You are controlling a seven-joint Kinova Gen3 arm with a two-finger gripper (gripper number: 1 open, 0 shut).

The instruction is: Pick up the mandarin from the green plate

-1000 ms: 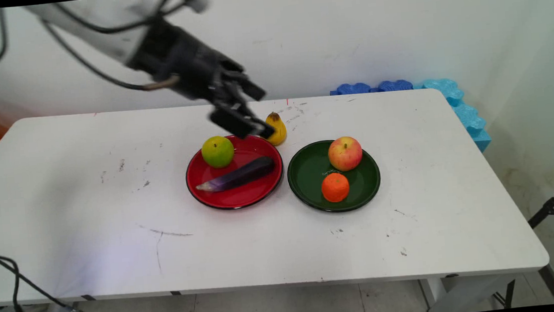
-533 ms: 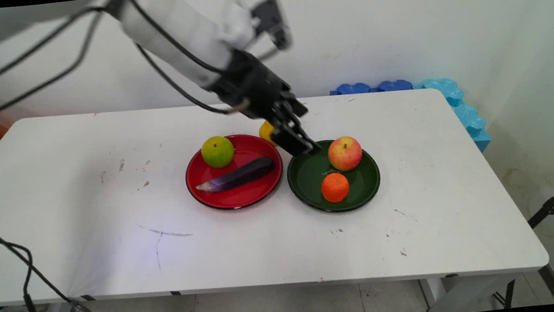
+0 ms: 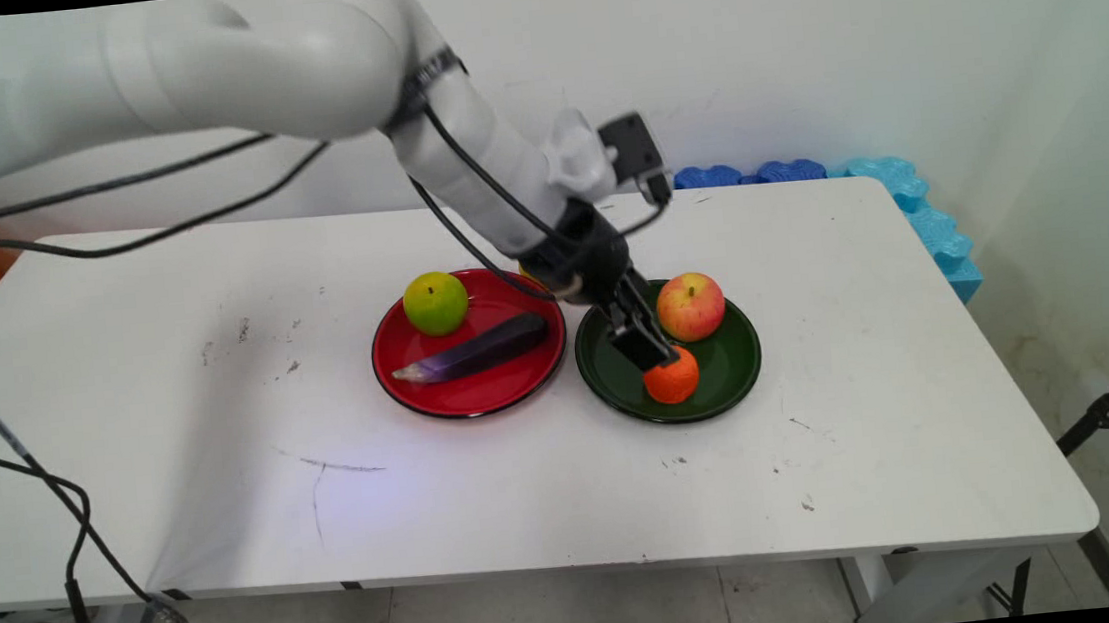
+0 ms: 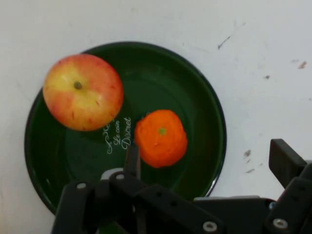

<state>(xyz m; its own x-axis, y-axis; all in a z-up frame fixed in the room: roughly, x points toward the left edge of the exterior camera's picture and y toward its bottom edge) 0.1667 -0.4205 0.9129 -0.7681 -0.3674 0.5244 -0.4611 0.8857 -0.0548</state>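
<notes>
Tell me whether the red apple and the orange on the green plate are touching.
Apart. The hand view shows a strip of bare green plate between the red apple and the orange; the main view agrees.

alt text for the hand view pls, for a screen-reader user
The end effector, fingers spread open, hovers over an orange lying on a green plate beside a red-yellow apple. The plate sits on a white table.

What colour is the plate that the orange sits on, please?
Dark green plate, with the orange on it; clearest in the hand view.
</notes>
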